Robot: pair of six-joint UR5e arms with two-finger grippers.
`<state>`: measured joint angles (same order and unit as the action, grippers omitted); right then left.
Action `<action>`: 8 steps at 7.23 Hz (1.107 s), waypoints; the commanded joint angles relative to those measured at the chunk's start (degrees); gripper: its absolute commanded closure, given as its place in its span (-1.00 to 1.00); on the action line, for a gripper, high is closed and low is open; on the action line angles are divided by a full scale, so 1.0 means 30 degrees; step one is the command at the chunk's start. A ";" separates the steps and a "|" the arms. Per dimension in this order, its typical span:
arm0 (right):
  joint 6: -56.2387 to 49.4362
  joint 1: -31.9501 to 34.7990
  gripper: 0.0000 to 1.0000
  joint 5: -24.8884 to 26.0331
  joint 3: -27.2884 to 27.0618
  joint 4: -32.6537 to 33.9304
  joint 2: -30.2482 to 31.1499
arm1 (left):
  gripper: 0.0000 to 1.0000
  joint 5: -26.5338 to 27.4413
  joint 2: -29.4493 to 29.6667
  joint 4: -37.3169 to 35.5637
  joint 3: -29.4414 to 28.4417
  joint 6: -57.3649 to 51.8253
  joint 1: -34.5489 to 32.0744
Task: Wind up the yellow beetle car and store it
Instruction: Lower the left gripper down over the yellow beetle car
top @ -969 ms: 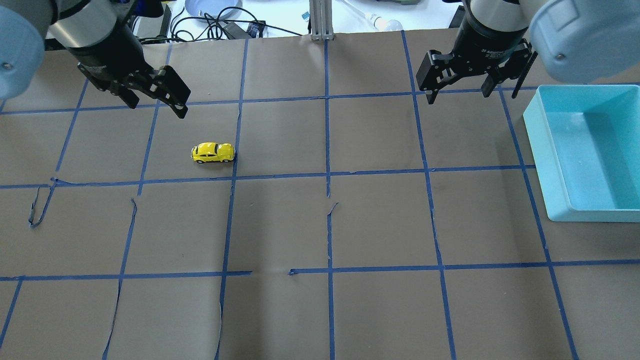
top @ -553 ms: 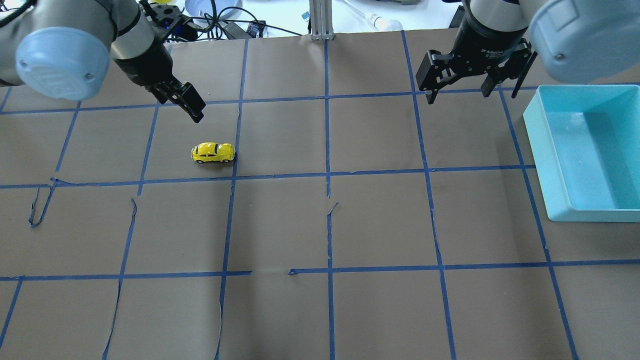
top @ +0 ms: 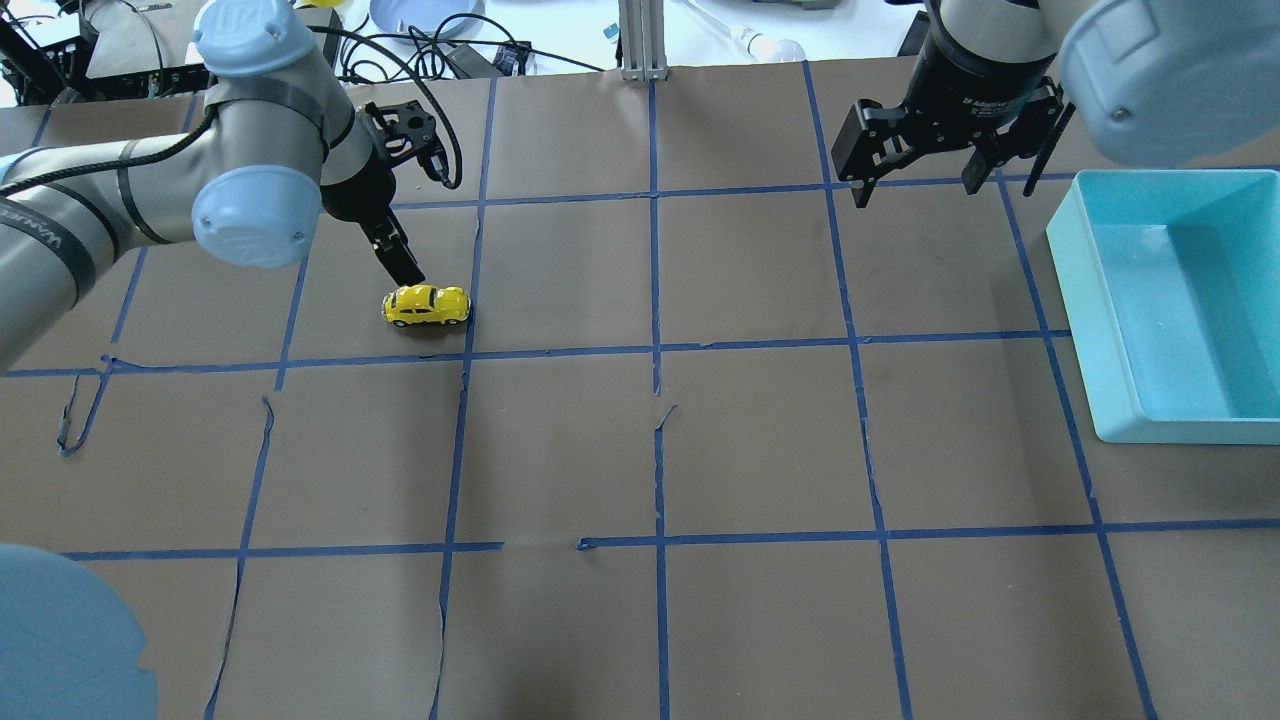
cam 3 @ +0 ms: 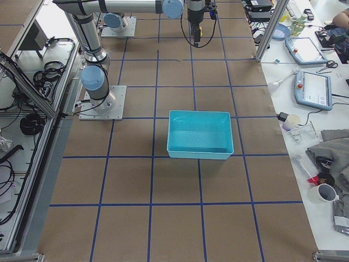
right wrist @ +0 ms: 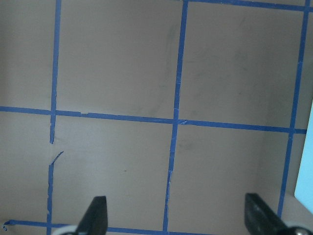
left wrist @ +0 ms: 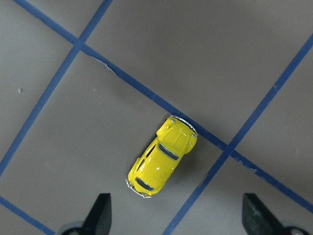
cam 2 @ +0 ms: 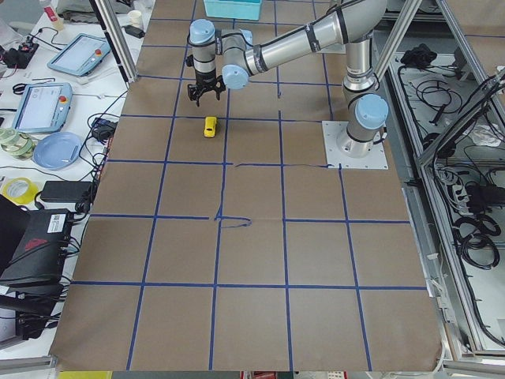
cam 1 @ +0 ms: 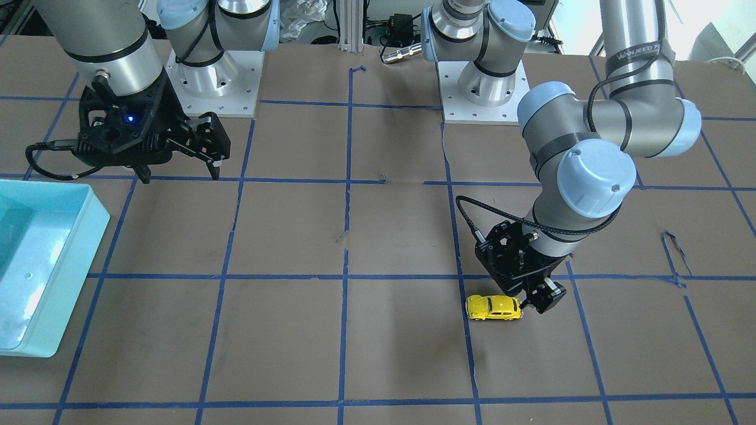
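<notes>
Here's the yellow beetle car (top: 426,306), sitting on its wheels on the brown bench (top: 760,450), out around 9 o'clock from the middle of the overhead view. Lovely little thing: glossy bright yellow, rounded roof and bonnet, dark windows, a glint of silver at each bumper. It lies lengthwise along the 9-to-3 line, and its 3 o'clock end sits right at a strip of the blue tape grid (top: 655,350).

The left arm (top: 260,190) reaches over it, with the left jaws still well above the bench at the car's 11 o'clock. Neither tip brushes the roof. The wrist camera looks straight down: both tips spread wide at the bottom edge, nothing between them, and the car lies free on the paper toward 12 o'clock.

The right jaws hang at 1 o'clock in the overhead view, parted and empty. The teal bin (top: 1190,430) sits at 3 o'clock, well apart from the car.
</notes>
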<state>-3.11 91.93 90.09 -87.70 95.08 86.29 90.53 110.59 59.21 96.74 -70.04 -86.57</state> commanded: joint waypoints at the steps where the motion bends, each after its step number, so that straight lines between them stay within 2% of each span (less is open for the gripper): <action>1: 0.0010 0.0001 -1.00 -0.0031 0.0025 0.0004 0.0005 | -0.82 0.0058 0.0665 -0.2791 0.1381 -0.2580 0.0203; 2: 0.0010 0.0001 -1.00 -0.0031 0.0025 0.0004 0.0005 | -0.80 0.0029 0.1074 -0.3645 0.1445 -0.2901 0.0234; 3: 0.0010 0.0001 -1.00 -0.0031 0.0025 0.0004 0.0005 | -0.67 0.0058 0.1513 -0.3711 0.1620 -0.5718 0.0234; 4: 0.0010 0.0001 -1.00 -0.0031 0.0025 0.0004 0.0005 | -0.68 0.0058 0.1778 -0.3915 0.1564 -0.7080 0.0234; 8: 0.0010 0.0030 -1.00 -0.0031 -0.0004 0.0004 -0.0024 | -0.60 0.0058 0.2804 -0.4706 0.1504 -0.7123 0.0263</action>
<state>-3.08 91.99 90.00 -87.69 95.10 86.27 90.62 118.00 46.03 101.30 -91.30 -85.80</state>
